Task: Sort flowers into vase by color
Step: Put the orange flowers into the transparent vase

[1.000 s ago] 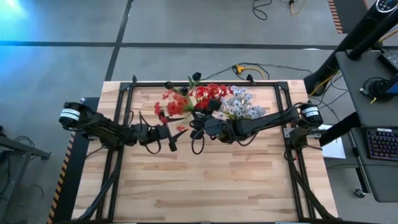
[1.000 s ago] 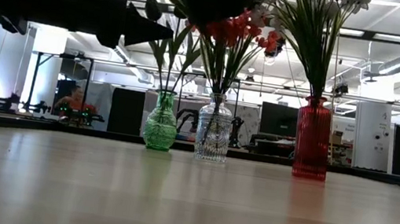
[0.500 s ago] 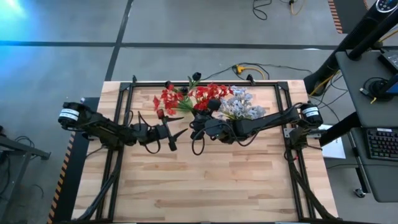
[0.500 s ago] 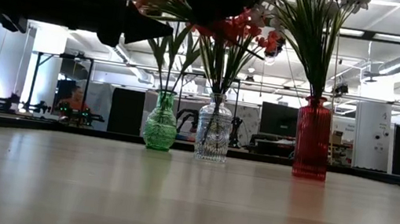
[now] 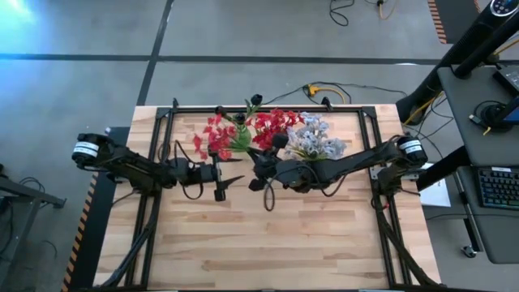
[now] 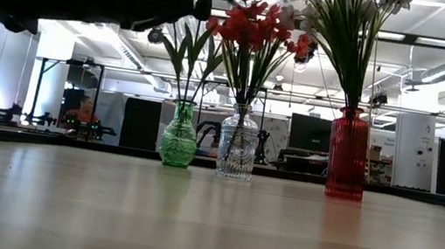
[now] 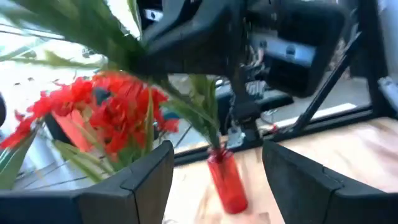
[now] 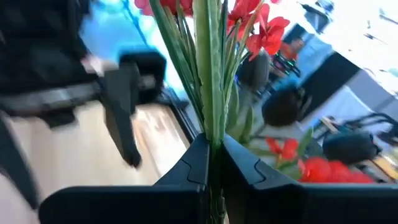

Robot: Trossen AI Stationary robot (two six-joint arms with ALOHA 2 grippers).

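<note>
Above a pale wooden-plank table [image 5: 268,243], the right gripper [image 8: 211,163] pinches the green stems of a red-blossomed artificial spray [image 5: 212,139], its fingers pressed together on them, holding the spray aloft near the table's middle. The left gripper [image 5: 229,180] hovers just beside it, fingers spread and empty. Along the far edge stand a green glass vase [image 6: 177,142], a clear glass vase [image 6: 236,151] with red flowers and a red glass vase [image 6: 347,161] with pale blossoms.

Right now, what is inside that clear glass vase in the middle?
The clear vase holds green stems topped with red blossoms. Through the glass the stems' lower ends blur together, so their number cannot be told.
</note>
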